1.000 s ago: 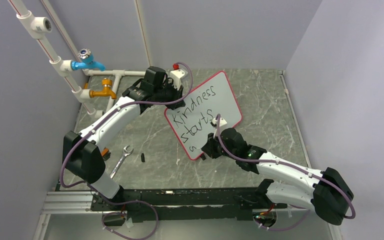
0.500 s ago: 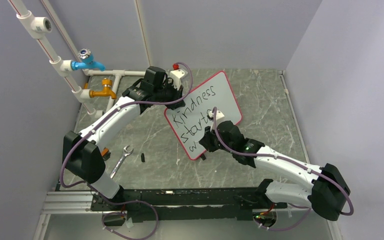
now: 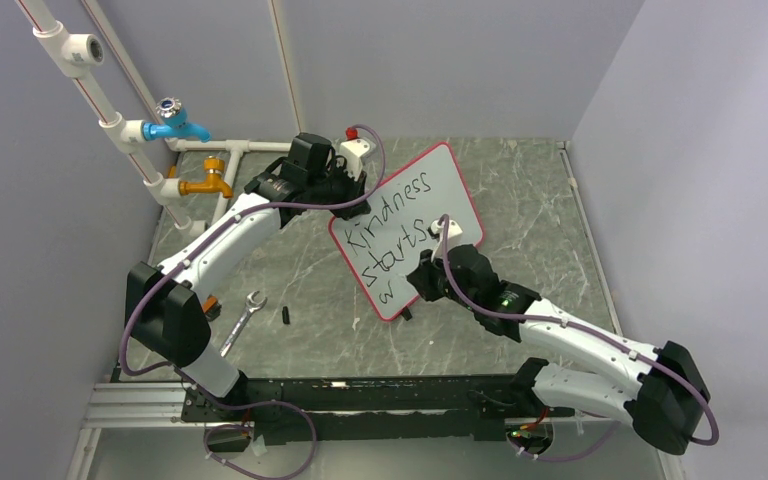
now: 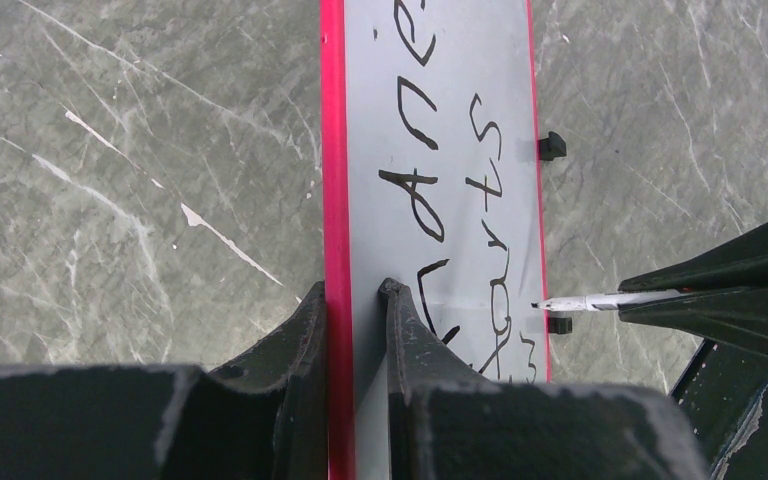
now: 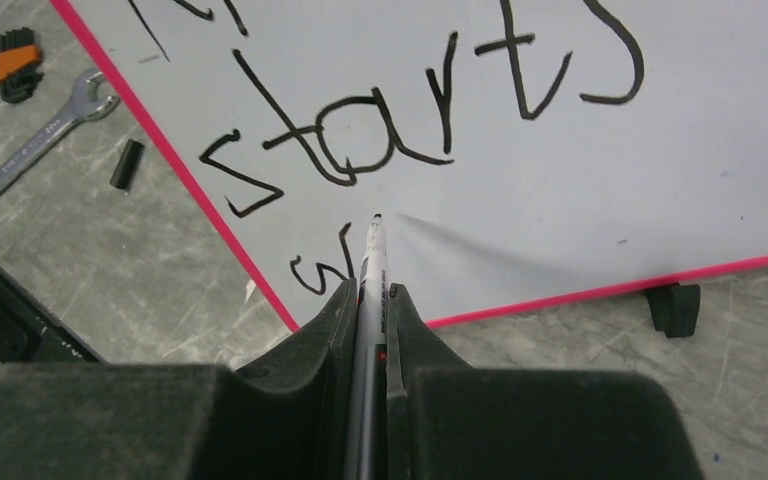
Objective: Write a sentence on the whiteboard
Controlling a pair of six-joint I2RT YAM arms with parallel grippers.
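Top external view, starting at the left: a blue tap (image 3: 173,122) and a brass tap (image 3: 207,184) are sticking out of white pipework by the wall. Nearer the arm bases, a wrench (image 3: 243,320) and a small black cap (image 3: 287,314) are lying on the grey marbled surface (image 3: 290,260), apart from each other and left of the board. Moving right, the left jaws are clenching the red rim at the top edge of the whiteboard (image 3: 445,185), one finger on the white face and the other outside the rim. The board appears to be sitting at a tilt, with a small black foot (image 5: 675,305) showing at its lower rim. The sentence (image 3: 397,222) is running across it in black: "Kindness", then "starts", then a lone "w" opening the third line. Further right, the right jaws are gripping a marker (image 5: 370,275) tightly, its long axis pointing straight out from them toward the board face. Its tip is sitting just right of the "w"; whether it is touching the board I cannot tell. As I judge it, the next letters are calling for travel rightward along that third line, over the bare white lying beyond the tip. The right jaws are the nearer to that spot, the left ones being occupied with steadying the board.
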